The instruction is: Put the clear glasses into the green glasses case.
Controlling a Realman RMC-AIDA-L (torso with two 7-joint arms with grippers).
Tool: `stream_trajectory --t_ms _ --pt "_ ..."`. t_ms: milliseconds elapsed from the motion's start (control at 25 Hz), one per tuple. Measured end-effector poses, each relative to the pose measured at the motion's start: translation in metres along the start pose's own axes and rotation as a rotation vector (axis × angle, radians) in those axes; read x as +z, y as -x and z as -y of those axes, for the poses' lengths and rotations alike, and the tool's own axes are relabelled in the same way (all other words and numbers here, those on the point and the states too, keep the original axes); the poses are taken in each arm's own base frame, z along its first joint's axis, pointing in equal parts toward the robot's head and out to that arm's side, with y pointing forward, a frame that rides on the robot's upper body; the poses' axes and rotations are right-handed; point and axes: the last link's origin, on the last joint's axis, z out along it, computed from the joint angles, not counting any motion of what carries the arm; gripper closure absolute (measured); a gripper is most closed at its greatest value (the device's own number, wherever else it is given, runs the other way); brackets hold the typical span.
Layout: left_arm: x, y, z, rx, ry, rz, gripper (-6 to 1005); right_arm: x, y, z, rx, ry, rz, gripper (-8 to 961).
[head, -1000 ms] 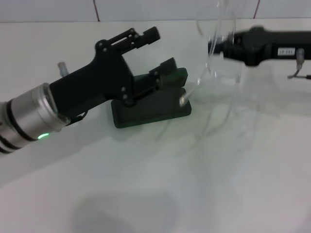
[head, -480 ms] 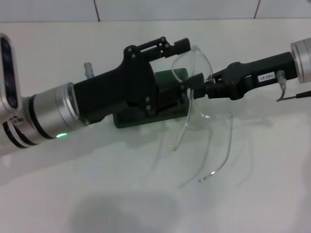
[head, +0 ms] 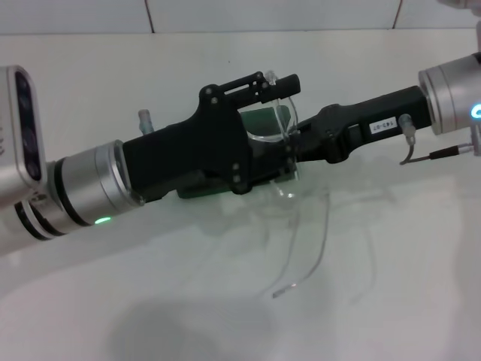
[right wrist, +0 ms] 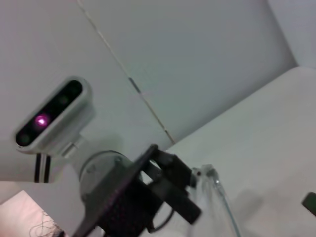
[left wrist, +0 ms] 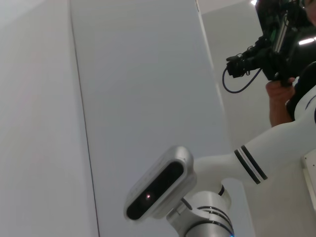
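Observation:
The green glasses case [head: 263, 119] lies open on the white table, mostly hidden behind my left gripper [head: 284, 124]. That gripper is open, with one finger above the case's raised lid and the other low by its base. The same black gripper [right wrist: 163, 192] shows in the right wrist view. My right gripper [head: 298, 144] comes in from the right and is shut on the front of the clear glasses [head: 321, 233]. It holds them right over the case's right end. The glasses' thin arms hang down and forward toward the table. Their clear rim [right wrist: 219, 190] also shows in the right wrist view.
White table [head: 391, 301] with a tiled wall behind it. The left wrist view shows only the wall, my right arm's wrist camera [left wrist: 155, 185] and a person [left wrist: 286, 64] holding a camera far off.
My right gripper has carried the glasses left and down, from high at the back to the case's right end. My left arm has pushed to the right over the case.

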Motion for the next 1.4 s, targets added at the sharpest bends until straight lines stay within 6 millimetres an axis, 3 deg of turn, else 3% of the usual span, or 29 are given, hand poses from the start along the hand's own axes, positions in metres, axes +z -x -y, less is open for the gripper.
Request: stream_trajectory --t_ms 320,600,960,1200,1400 --pt "-0.002 0.001 -0.003 -0.003 -0.004 -0.003 403 0.009 0.001 -0.007 0.003 0.042 -0.009 834" --pt "-0.008 -0.001 -0.005 0.008 -0.029 -0.031 403 0.0 0.001 -0.004 0.017 0.022 0.044 834" --pt "-0.034 -0.014 -0.012 0.042 -0.099 -0.128 403 -0.047 -0.002 0.007 -0.036 -0.135 0.302 834" --pt "-0.056 -0.008 -0.01 0.056 -0.203 -0.073 403 -0.079 0.003 0.004 -0.074 -0.164 0.431 834" --pt "-0.061 0.005 -0.005 0.025 -0.236 0.019 403 -0.095 0.01 -0.002 -0.122 -0.167 0.535 834"
